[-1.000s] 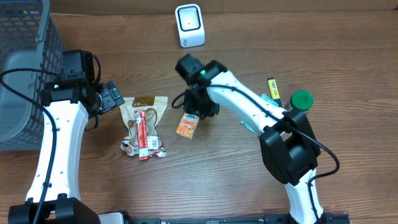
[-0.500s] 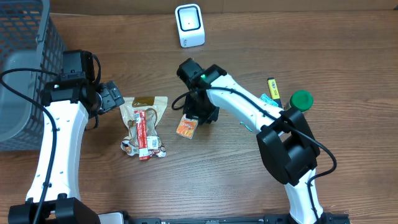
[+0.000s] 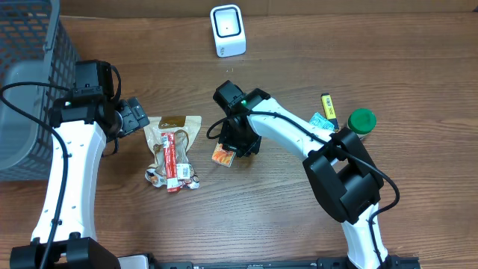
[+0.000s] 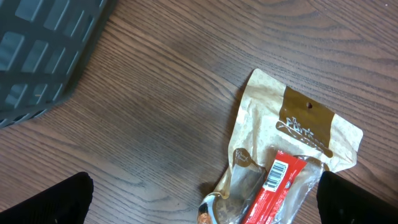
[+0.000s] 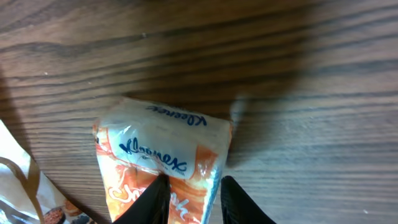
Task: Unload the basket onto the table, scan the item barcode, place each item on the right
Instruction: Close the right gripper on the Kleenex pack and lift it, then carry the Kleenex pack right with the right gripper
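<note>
1. At the table's middle, just right of the snack bag (image 3: 173, 149), we see the right gripper (image 5: 189, 202) has come lower, closing on the tissue pack (image 5: 163, 155).
2. We find the left gripper (image 4: 199, 205) unmoved, spread wide.

left claw (image 3: 133, 116) spread wide, angled downward | right claw (image 5: 191, 198) pointing down, fingers (image 5: 155, 198) closing on tissue pack (image 5: 168, 149)

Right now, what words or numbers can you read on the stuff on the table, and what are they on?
"Kleenex": printed twice on the orange and white tissue pack, in the right wrist view.
Too blurred to read: the curly writing on the gold label of the brown snack pouch.
Too small to read: the digits on the barcode sticker on that pouch.
</note>
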Controlling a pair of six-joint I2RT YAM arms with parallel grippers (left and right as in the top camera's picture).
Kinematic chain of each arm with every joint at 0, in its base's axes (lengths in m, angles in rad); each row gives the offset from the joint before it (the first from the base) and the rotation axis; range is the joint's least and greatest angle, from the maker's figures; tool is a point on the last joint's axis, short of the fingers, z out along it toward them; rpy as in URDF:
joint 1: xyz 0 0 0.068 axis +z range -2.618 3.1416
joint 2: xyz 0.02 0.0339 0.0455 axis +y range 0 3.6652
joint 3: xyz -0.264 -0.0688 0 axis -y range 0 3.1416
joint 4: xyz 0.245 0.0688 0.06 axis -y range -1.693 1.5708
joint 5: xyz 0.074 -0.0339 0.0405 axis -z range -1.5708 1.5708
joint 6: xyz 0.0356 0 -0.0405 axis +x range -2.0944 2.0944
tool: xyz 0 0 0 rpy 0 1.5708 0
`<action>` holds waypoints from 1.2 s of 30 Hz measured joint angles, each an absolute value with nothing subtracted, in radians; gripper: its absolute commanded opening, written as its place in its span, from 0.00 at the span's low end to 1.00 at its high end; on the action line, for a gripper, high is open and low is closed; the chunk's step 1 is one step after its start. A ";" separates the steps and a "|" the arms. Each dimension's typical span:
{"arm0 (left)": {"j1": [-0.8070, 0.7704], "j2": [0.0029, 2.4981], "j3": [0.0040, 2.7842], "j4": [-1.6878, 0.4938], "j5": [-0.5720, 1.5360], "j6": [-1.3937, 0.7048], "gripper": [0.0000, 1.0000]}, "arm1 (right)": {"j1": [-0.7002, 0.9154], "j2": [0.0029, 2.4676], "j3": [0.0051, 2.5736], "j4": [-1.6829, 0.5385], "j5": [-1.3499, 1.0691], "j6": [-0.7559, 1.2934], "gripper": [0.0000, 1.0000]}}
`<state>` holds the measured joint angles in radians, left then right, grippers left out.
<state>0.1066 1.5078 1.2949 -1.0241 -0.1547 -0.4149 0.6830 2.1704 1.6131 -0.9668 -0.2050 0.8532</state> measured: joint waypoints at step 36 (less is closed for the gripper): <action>0.107 1.508 1.295 -1.024 -0.155 -0.415 1.00 | 0.361 2.000 1.539 -1.048 -1.141 0.008 0.04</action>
<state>0.1066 1.5078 1.2949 -1.0237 -0.1547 -0.4152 0.3607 2.0003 1.5391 -1.0485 -1.1408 0.0078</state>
